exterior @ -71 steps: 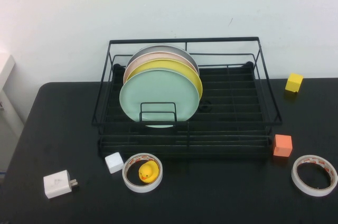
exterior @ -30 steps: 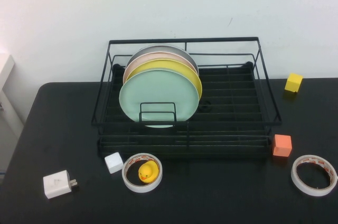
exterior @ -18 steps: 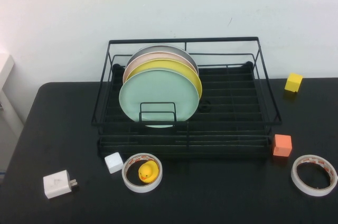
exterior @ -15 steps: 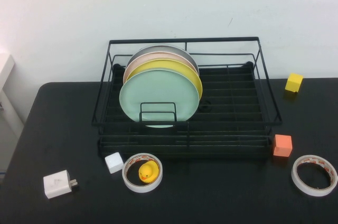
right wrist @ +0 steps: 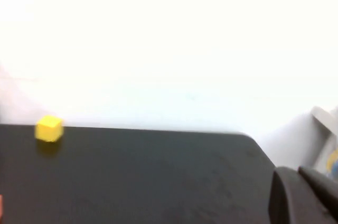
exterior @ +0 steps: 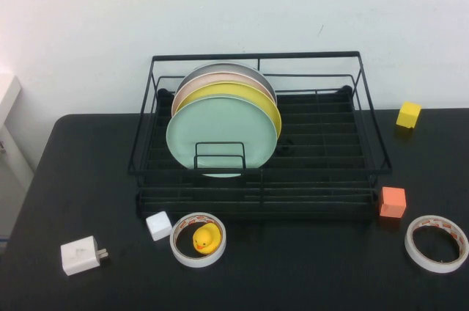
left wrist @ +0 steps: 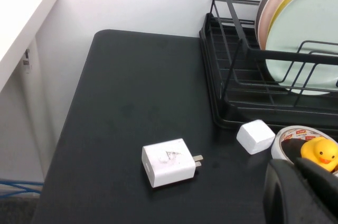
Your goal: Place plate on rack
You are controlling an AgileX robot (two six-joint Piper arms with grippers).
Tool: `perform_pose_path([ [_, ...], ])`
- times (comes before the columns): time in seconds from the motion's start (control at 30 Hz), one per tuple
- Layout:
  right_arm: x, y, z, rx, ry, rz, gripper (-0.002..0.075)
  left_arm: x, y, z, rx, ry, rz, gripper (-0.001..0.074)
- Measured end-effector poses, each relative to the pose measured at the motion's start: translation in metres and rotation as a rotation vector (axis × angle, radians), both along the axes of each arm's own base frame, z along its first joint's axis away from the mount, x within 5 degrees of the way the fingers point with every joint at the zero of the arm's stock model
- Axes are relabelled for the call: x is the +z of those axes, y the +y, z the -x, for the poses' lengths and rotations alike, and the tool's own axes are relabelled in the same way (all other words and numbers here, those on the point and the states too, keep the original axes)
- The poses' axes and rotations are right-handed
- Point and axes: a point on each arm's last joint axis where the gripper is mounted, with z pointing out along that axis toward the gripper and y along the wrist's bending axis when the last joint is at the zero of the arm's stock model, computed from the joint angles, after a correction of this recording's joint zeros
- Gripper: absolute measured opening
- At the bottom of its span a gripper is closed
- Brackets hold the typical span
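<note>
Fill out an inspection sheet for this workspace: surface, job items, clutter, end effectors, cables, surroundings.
Surface: black table, no spills seen.
Job items: mint-green plate stands upright in the black wire rack, frontmost of four, ahead of the yellow plate.
Clutter: white charger, white cube, rubber duck inside a tape roll, second tape roll, orange cube, yellow cube.
End effectors: left end effector shut, holding nothing, well above and short of the duck; right end effector shut, holding nothing, over the table's right side. Neither shows in the high view.
Cables: blue cable low beside the table.
Surroundings: white wall.
</note>
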Motion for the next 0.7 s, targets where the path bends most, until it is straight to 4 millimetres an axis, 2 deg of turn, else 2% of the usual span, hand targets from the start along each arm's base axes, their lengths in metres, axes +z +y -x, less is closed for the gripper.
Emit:
perform_pose_path([
  [0.13, -0.003, 0.010, 0.001, 0.118, 0.030, 0.061, -0.0002, 0.000, 0.000, 0.000, 0.000, 0.000, 0.000, -0.0002],
  [0.27, -0.017, 0.017, -0.004, 0.201, 0.049, 0.036, -0.0002, 0.000, 0.000, 0.000, 0.000, -0.002, 0.000, -0.0002],
  [0.57, -0.075, 0.017, -0.014, 0.175, 0.161, -0.140, -0.0002, 0.000, 0.000, 0.000, -0.001, -0.002, -0.002, -0.0002],
  [0.7, -0.081, 0.017, -0.013, 0.165, 0.185, -0.178, -0.0002, 0.000, 0.000, 0.000, 0.000, -0.002, -0.003, -0.0002],
])
